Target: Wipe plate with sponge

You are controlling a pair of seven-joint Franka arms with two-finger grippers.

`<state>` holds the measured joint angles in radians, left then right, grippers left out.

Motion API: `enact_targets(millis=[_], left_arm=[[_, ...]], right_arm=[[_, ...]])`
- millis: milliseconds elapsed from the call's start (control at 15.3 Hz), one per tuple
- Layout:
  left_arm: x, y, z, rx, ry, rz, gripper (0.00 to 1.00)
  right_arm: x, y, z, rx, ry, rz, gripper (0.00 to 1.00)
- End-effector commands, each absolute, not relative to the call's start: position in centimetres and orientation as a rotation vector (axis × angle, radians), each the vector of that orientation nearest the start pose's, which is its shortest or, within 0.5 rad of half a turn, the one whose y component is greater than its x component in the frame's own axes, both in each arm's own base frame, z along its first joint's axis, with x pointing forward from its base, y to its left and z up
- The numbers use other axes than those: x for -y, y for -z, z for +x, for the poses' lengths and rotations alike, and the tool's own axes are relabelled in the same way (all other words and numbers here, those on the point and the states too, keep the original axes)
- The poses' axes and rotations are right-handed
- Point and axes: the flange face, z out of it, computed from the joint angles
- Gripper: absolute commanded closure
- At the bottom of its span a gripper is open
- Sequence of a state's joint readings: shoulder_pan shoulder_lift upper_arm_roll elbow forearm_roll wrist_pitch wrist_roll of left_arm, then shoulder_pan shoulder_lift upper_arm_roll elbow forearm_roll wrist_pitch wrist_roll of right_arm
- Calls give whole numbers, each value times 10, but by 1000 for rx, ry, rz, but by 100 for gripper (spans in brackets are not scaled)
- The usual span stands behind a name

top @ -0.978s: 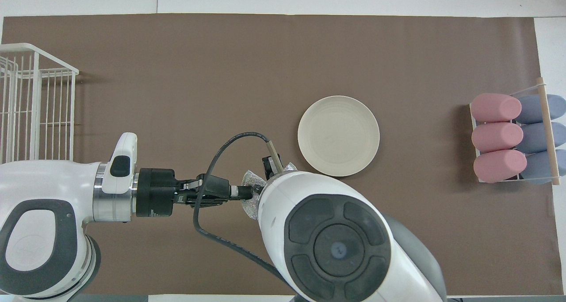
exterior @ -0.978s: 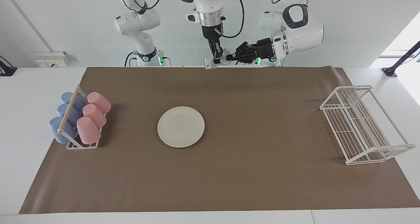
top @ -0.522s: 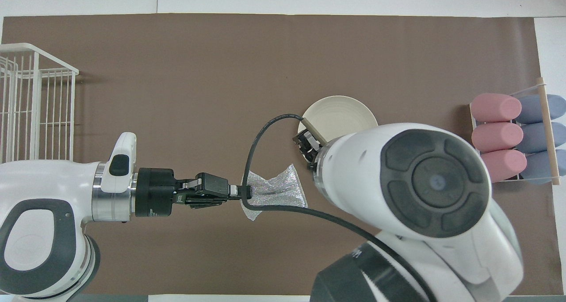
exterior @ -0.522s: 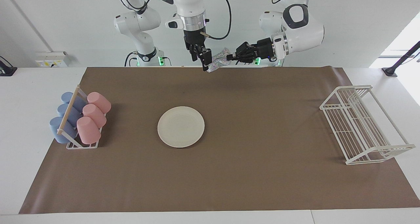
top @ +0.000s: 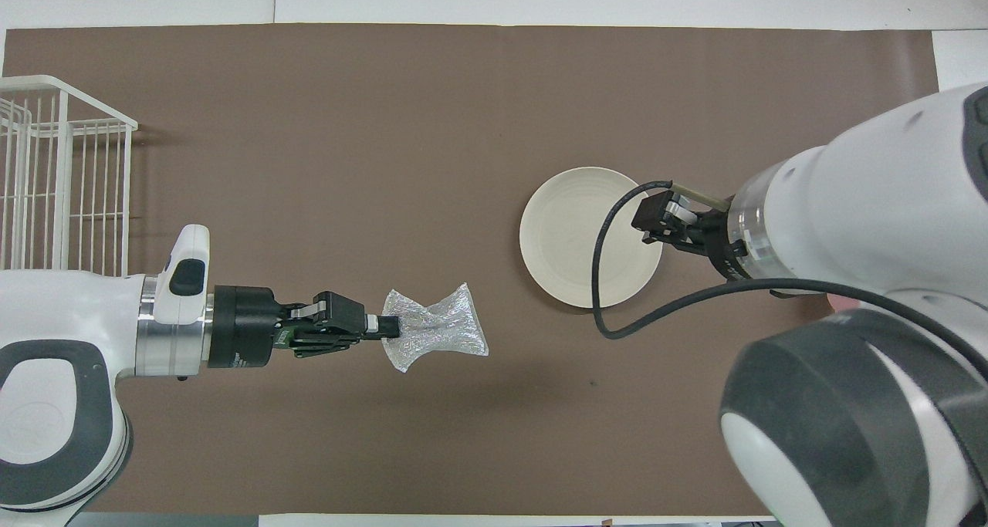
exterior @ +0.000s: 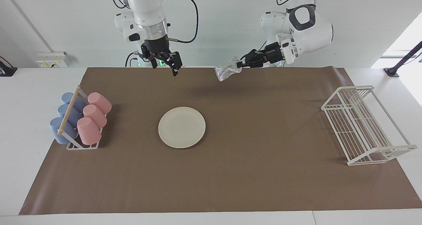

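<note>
Now, taking 12 o'clock as pointing straight away from the robots: nearest to them, the left end effector (exterior: pixel 240 66) (top: pixel 390 326) reaches in level from the left arm's end, its fingertips pinched tight on one edge of the sponge (exterior: pixel 226 72) (top: pixel 436 334). The sponge hangs in the air over the brown mat (exterior: pixel 230 185) (top: pixel 309 126). It fans out from the grip as a crinkled silvery sheet, touching nothing but those fingertips. In the overhead view it sits at about 8 o'clock from the plate (exterior: pixel 181 127) (top: pixel 575 238), well apart from it.

The right end effector (exterior: pixel 165 65) (top: pixel 644 220) is raised high, its fingers spread wide with nothing between them. In the overhead view its tips show against the plate's rim at about 3 o'clock. The facing view shows it up in the air, clear of the plate and apart from the sponge. A black cable loops from its wrist.

The plate lies flat on the mat, about midway across it, bare and untouched. At its 3 o'clock, toward the right arm's end, a small rack holds pink cups (exterior: pixel 94 118) and blue cups (exterior: pixel 67 116) on their sides, three of each. At its 9 o'clock, toward the left arm's end, a white wire rack (exterior: pixel 362 126) (top: pixel 62 172) stands at the mat's edge. The mat covers most of the white counter (exterior: pixel 26 86).
</note>
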<state>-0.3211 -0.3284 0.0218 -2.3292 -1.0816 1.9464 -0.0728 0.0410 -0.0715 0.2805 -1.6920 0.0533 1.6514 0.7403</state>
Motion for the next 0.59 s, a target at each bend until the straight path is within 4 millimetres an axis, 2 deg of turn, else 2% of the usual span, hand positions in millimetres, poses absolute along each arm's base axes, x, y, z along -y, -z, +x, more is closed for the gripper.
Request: enact_targets(millis=[0,196,391,522], left_arm=[[186,-491,426,-304,301,2295,100],[181,-488,431,-337,305,2420,100],[183,-495,448,-388,280,2644,100],[180,-499,453,-359,270,2776,100]], right_arm=[[-136,-615,515,-423,1,-3089,0],[-88,-613,524,-337,-22,-3106,0],[-43,-612,528,-180,-34,-3125,0],[-22,-611,530,-72,-30,-3126,0]])
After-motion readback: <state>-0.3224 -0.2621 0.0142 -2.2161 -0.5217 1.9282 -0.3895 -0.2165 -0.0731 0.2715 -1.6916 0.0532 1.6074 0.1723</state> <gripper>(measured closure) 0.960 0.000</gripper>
